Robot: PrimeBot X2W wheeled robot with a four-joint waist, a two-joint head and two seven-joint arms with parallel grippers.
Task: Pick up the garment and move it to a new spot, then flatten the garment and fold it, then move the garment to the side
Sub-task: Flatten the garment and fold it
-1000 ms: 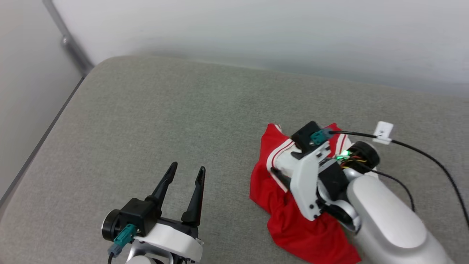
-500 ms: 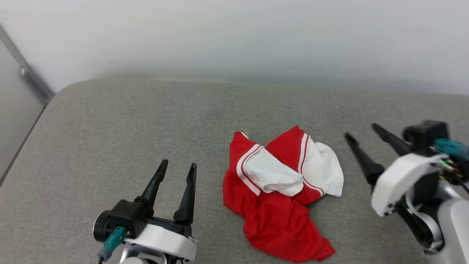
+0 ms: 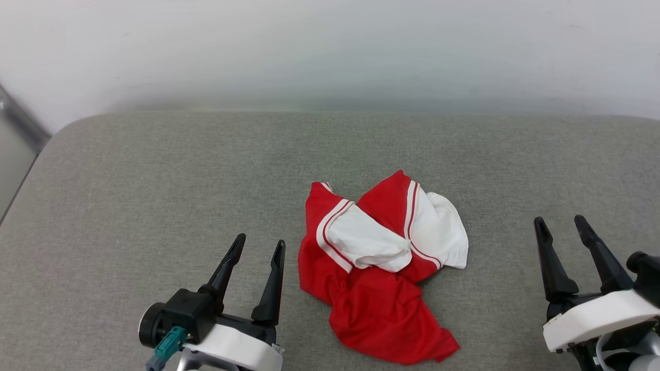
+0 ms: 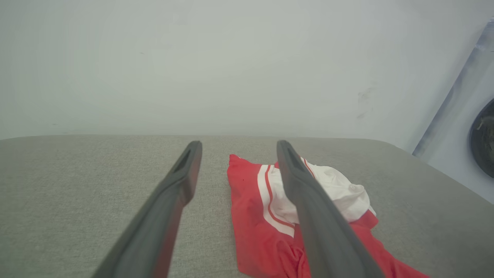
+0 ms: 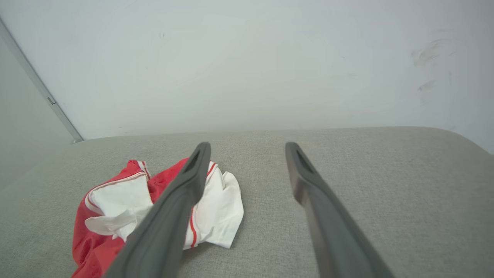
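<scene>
The jersey (image 3: 379,288) lies crumpled between the left gripper (image 3: 259,243) and right gripper (image 3: 559,222), both spread and empty; each should pinch an outer edge and pull it flat

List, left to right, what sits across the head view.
left gripper, open → garment, crumpled on the grey cushion → right gripper, open

A padded grey fabric worktop (image 3: 154,170) with rounded corners stands against a plain white wall (image 3: 330,46) in soft light.
</scene>
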